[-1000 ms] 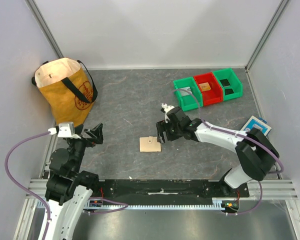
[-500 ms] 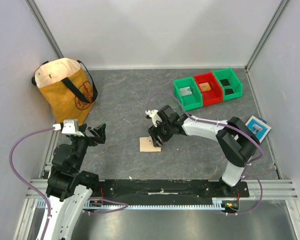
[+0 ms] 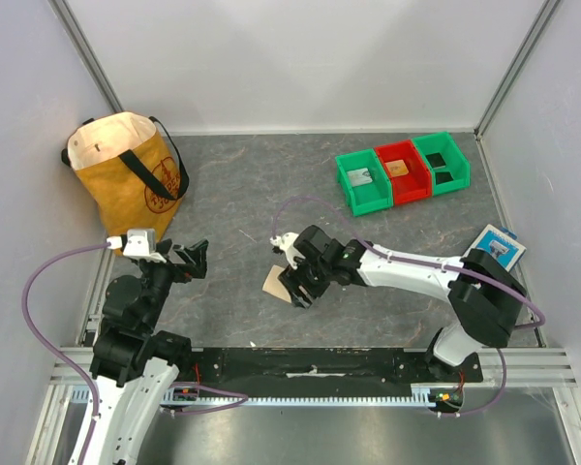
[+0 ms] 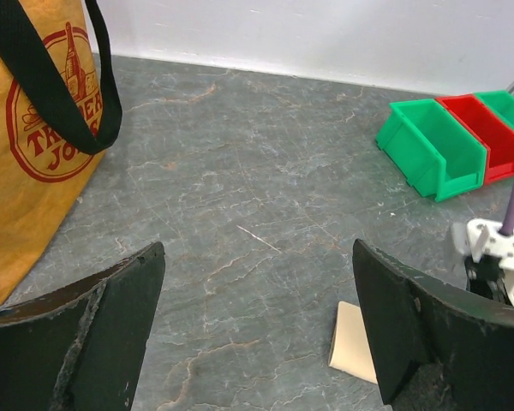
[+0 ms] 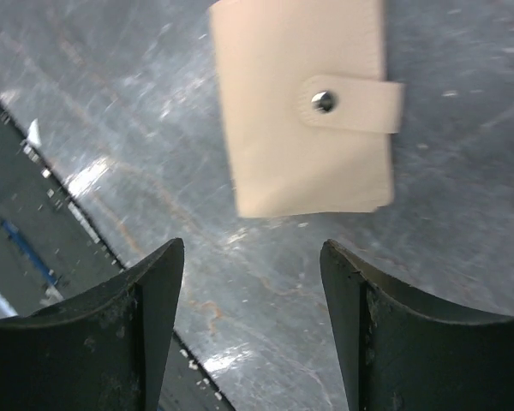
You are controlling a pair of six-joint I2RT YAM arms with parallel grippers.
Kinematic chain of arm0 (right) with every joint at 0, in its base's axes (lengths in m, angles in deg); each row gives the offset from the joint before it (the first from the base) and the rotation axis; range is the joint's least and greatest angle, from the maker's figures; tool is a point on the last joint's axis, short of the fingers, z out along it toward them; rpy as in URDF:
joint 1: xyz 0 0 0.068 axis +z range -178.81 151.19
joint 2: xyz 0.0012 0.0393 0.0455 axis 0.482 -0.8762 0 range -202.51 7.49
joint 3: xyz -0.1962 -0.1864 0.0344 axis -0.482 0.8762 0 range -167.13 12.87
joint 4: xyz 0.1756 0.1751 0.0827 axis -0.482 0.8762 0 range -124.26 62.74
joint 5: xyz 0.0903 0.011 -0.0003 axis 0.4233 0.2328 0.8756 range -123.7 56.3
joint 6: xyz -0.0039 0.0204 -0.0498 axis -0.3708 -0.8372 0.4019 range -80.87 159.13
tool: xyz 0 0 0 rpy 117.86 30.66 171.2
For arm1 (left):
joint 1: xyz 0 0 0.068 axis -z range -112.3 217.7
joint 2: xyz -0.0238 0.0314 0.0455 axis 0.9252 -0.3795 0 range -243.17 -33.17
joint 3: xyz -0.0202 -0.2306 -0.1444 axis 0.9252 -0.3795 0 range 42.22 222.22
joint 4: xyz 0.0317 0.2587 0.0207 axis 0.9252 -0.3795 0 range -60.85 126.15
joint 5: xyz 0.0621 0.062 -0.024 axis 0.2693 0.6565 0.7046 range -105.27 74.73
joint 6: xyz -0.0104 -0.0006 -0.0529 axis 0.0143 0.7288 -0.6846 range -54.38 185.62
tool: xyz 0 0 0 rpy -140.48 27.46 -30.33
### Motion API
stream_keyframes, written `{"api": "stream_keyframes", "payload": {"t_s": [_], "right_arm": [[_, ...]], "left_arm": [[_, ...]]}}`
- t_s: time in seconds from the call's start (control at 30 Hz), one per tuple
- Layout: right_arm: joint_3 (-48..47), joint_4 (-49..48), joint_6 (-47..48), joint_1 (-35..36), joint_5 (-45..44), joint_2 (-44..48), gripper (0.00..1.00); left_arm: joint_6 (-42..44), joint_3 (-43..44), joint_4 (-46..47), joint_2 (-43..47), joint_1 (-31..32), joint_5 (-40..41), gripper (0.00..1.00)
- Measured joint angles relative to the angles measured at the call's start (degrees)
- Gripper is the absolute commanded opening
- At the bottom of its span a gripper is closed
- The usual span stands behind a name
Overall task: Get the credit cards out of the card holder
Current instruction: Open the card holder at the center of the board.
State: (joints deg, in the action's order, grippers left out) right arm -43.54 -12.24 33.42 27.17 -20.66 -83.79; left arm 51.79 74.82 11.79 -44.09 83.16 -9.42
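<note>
The card holder (image 3: 273, 281) is a tan wallet lying flat and closed on the grey table, its tab snapped shut. It shows whole in the right wrist view (image 5: 304, 111), and one corner shows in the left wrist view (image 4: 353, 342). No credit cards show at the holder. My right gripper (image 3: 300, 288) hovers over the holder's right part, open and empty, with its fingertips (image 5: 150, 325) just past the holder's near edge. My left gripper (image 3: 189, 260) is open and empty, well to the left of the holder, and shows in the left wrist view (image 4: 257, 325).
A yellow paper bag (image 3: 126, 174) stands at the far left. Three small bins, green (image 3: 361, 184), red (image 3: 404, 172) and green (image 3: 443, 162), sit at the back right, each holding a small flat item. A blue-and-white packet (image 3: 496, 244) lies at the right edge.
My right gripper has moved left and toward the near edge, from beside the holder's right side to over it, now covering most of it. The left gripper shifted slightly right.
</note>
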Motion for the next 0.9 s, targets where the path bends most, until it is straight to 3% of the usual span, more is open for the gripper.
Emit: {"api": "stream_keyframes", "payload": {"t_s": [0.2,0.5,0.67,0.9], "right_arm": [[-5.5,1.2,-1.6,-1.5,-6.9,-3.7,0.72],[-9.9,1.2,1.8,-3.1,-6.9,-12.7,0.67],[-8.8,0.6,1.4,-4.2,-5.2,-12.5,0.48],[-0.5,-5.2,-6.2,-4.2,-3.3,-6.7,0.07]], "left_arm": [[0.0,0.0,0.0,-0.4,0.0,0.0,0.95],[0.0,0.0,-0.1,-1.0,0.0,-0.1,0.95],[-0.1,0.1,-0.5,-2.3,0.0,-0.9,0.95],[-6.0,1.4,-0.6,-11.4,0.0,-9.8,0.95]]}}
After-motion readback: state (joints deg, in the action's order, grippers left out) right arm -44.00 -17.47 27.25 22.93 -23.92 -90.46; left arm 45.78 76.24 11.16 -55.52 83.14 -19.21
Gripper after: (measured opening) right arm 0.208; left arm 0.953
